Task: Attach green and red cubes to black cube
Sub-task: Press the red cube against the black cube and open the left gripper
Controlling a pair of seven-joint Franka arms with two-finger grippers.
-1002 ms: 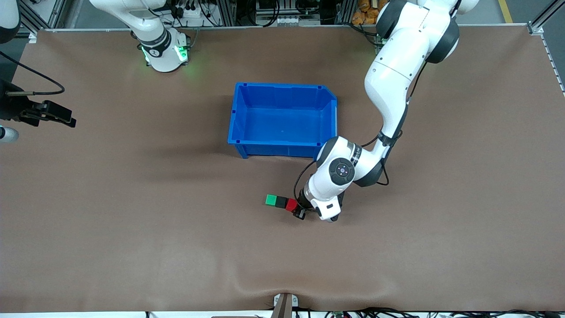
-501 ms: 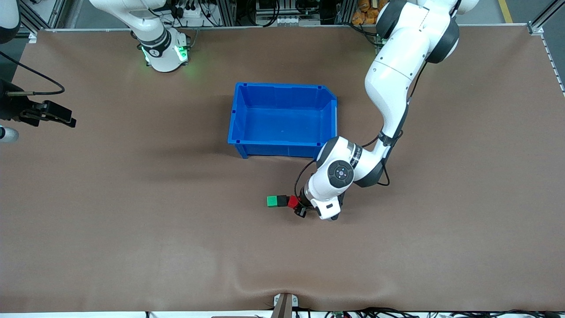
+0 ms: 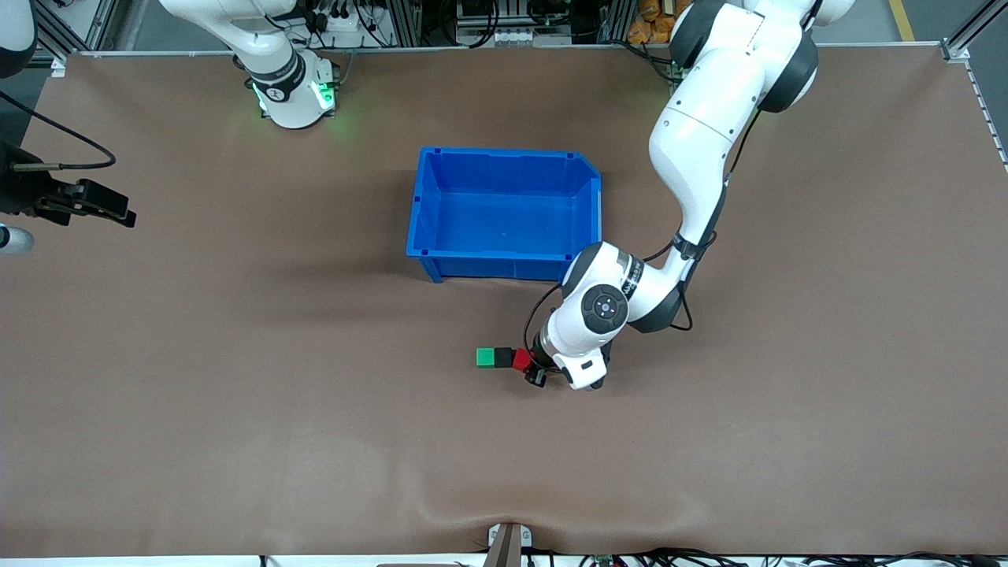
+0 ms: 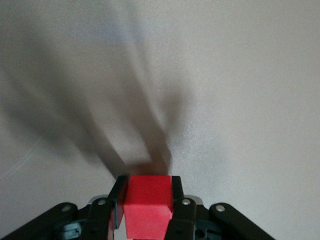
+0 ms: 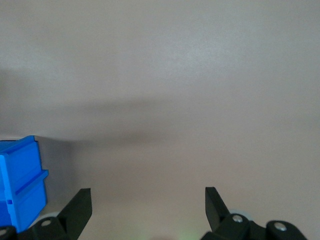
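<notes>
My left gripper is clamped on the red cube, a finger pressed to each side of it, low over the table. The red cube sits at the end of a short row: the black cube touches it, and the green cube touches the black one, toward the right arm's end. The row lies nearer the front camera than the blue bin. My right gripper waits with fingers spread wide, holding nothing, at the right arm's end of the table.
</notes>
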